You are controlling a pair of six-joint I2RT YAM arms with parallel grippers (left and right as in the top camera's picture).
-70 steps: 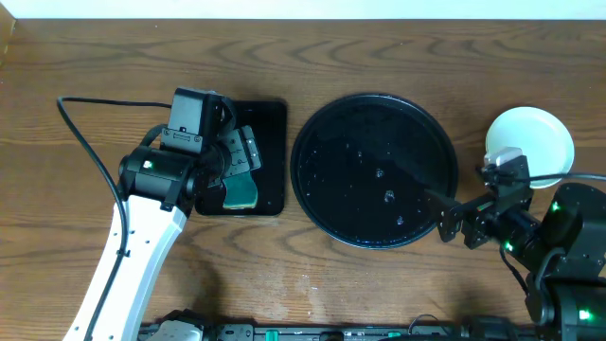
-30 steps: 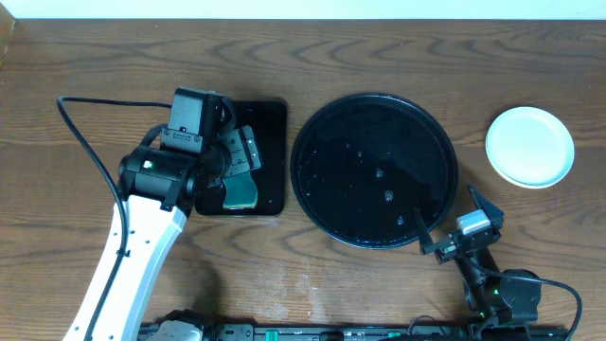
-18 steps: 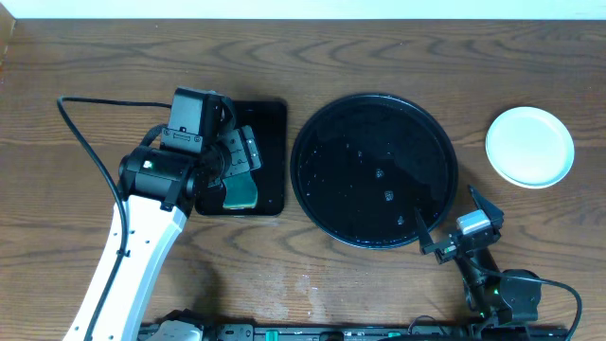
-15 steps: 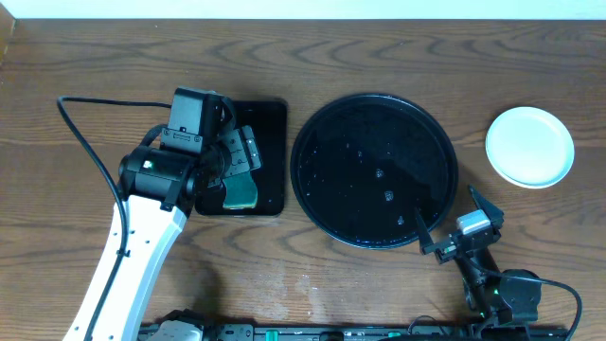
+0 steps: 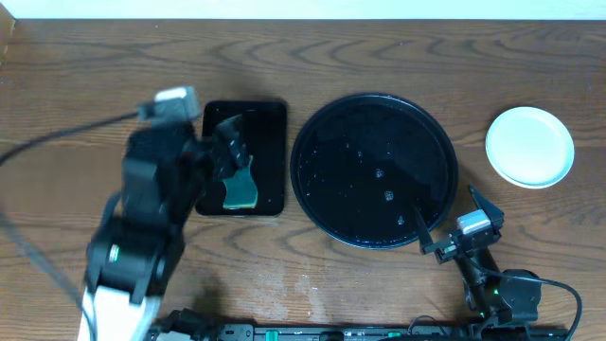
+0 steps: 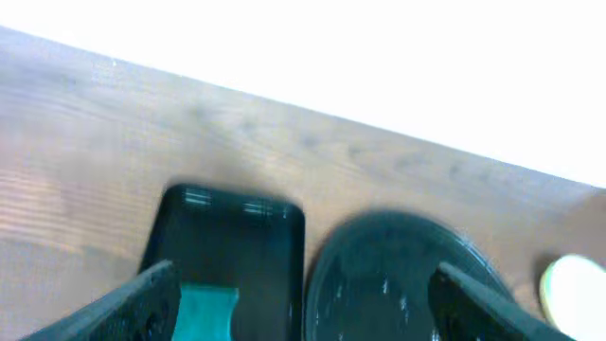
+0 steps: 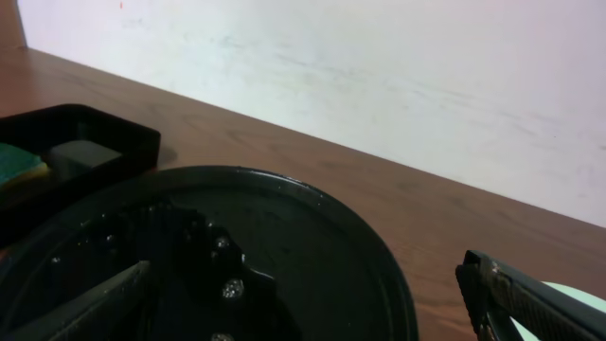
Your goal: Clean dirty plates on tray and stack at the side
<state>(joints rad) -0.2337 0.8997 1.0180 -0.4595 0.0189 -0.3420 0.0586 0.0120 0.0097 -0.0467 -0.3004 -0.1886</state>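
Note:
The round black tray (image 5: 360,123) lies mid-table, wet, with no plate on it. A pale bluish-white plate (image 5: 529,146) sits on the bare wood to its right; whether others lie under it I cannot tell. Its edge shows in the left wrist view (image 6: 573,284). My left gripper (image 5: 227,144) is open and empty above the rectangular tray; the wrist view (image 6: 303,317) shows its fingers wide apart. My right gripper (image 5: 453,220) is open and empty at the round tray's front right rim, facing over the tray (image 7: 312,237) in its wrist view (image 7: 303,317).
A smaller rectangular black tray (image 5: 270,118) stands left of the round tray and holds a teal sponge (image 5: 240,192). Both show in the left wrist view, tray (image 6: 246,237) and sponge (image 6: 204,313). A white wall runs behind the table's far edge.
My left arm has risen and drawn back from the sponge, leaving it on the rectangular tray. My right arm earlier left the plate and withdrew to the front; it is still since.

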